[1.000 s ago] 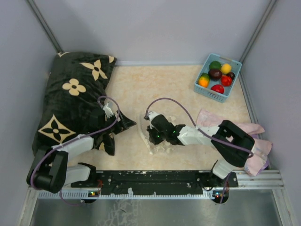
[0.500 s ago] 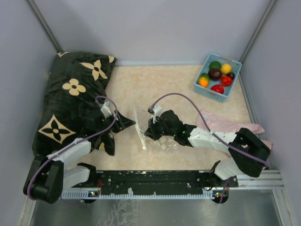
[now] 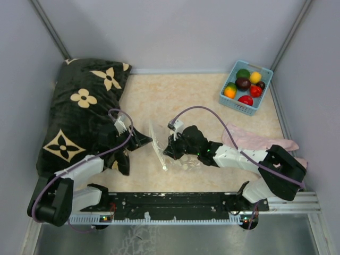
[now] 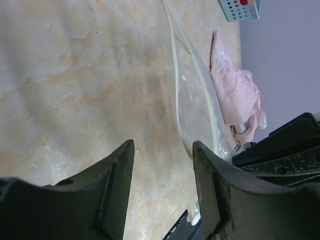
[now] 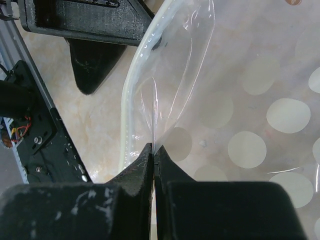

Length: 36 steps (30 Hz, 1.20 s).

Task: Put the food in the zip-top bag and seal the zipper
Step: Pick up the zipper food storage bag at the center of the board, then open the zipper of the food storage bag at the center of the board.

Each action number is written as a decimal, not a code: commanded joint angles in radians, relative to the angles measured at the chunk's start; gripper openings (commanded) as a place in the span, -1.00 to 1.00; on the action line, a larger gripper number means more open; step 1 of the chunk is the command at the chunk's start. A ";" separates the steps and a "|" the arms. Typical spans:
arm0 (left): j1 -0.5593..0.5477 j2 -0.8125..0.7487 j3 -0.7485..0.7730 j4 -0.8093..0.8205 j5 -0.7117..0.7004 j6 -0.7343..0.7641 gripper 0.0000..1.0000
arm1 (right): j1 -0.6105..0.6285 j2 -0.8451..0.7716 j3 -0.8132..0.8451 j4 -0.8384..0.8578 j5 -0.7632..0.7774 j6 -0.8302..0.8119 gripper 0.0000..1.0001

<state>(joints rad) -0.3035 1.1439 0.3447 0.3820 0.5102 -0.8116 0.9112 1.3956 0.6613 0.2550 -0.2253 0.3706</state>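
Note:
The clear zip-top bag (image 3: 162,146) with white polka dots lies at the table's middle front. My right gripper (image 3: 169,149) is shut on a fold of the bag's film (image 5: 165,125) near its mouth, lifting it. The zipper (image 5: 131,95) curves as a pale strip along the raised edge; it also shows in the left wrist view (image 4: 187,65). My left gripper (image 3: 146,141) is open and empty just left of the bag's edge, its tips (image 4: 162,155) a little above the table. The food (image 3: 245,85), glossy toy fruits, sits in the far-right basket.
A light blue basket (image 3: 231,103) stands at the back right corner. A black floral pillow (image 3: 79,106) covers the left side. A pink cloth (image 3: 265,142) lies at the right, under my right arm. Grey walls enclose the table.
My right gripper pulled the bag's edge up and slightly left a second ago, then held. My left gripper has stayed beside the bag's raised rim.

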 commanded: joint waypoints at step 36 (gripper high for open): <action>-0.175 -0.067 0.132 -0.187 -0.208 0.067 -1.00 | 0.025 -0.103 0.089 -0.114 0.211 -0.062 -0.11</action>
<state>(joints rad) -0.4587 1.1244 0.3954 0.3477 0.4198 -0.8295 0.9123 1.3533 0.6659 0.2314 -0.1162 0.3649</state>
